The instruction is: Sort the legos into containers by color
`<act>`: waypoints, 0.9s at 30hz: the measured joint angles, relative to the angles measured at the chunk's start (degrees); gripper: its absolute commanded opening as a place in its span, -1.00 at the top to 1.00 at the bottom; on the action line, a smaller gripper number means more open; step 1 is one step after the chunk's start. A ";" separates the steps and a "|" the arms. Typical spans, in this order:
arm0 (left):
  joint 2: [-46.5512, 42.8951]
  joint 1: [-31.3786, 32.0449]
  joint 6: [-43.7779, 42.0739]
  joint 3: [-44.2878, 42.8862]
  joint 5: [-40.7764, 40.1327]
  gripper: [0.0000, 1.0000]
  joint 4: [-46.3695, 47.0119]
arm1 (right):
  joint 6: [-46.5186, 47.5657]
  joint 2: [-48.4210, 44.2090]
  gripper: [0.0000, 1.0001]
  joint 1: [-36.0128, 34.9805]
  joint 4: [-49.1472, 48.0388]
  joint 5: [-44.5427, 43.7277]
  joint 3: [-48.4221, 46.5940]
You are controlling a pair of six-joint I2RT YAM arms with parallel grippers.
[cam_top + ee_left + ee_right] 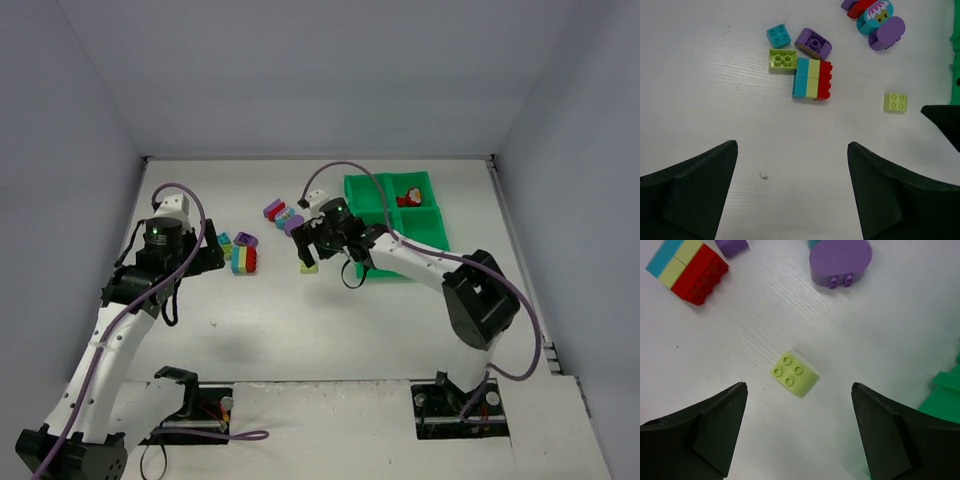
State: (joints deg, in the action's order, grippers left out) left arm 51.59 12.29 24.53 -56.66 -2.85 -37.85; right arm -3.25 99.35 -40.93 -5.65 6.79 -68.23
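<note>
On the bench [300,330], sorting barely begun: one red piece [408,198] in the far right compartment of the green tray [362,188], every other lego visible lying outside it. Right pincer [310,250] spread wide and empty, poised over a lone yellow-green brick [794,373], just beside the tray. Left pincer [791,144] equally open, gripping nothing, near the teal, yellow-green and red stack [811,79]. Studs and colours sharp only from the wrists; tray contents readable only from above.
</note>
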 measured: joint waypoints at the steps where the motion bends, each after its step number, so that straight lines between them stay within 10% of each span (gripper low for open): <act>1: -0.02 0.04 0.00 0.00 -0.04 -0.68 0.00 | 0.42 1.62 -0.61 0.00 -0.07 0.87 -0.28; 18: -0.15 0.04 -0.33 0.00 -0.57 -0.68 -0.02 | 5.51 14.82 -0.40 -1.79 -0.17 3.93 -5.55; 27: -0.15 0.02 -0.46 0.00 -1.05 -0.68 -0.02 | 6.56 16.50 0.17 -2.69 -0.26 1.92 -5.55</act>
State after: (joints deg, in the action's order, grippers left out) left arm 51.44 12.32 24.08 -56.66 -3.90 -37.87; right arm 3.31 115.85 -43.62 -5.91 8.71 -73.78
